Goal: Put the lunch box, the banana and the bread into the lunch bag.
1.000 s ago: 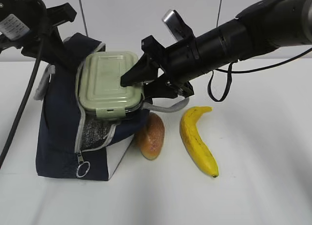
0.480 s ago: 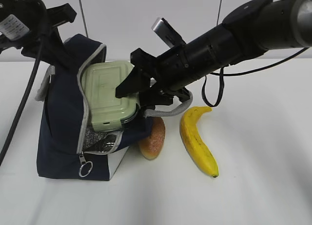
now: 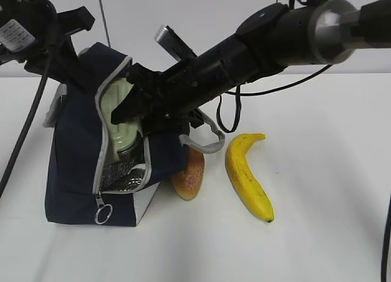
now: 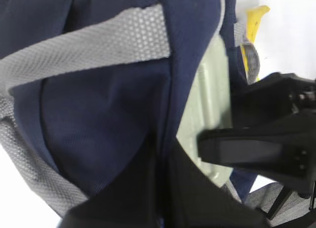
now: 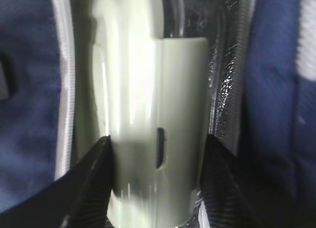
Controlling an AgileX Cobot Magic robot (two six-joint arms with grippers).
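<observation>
Left gripper (image 3: 73, 68) at far left, behind the top rear edge of the lunch bag (image 3: 76, 166); its jaws are closed, pinching the navy fabric. Bag stands on the white table (image 3: 330, 221), mouth open toward the right, foil lining visible. Lunch box (image 3: 119, 120) on edge, partly inside the mouth, clamped across its narrow sides by the right gripper (image 3: 131, 105). Bread (image 3: 189, 172) on the table, touching the bag's right side. Banana (image 3: 247, 175) just right of the bread, apart from it
</observation>
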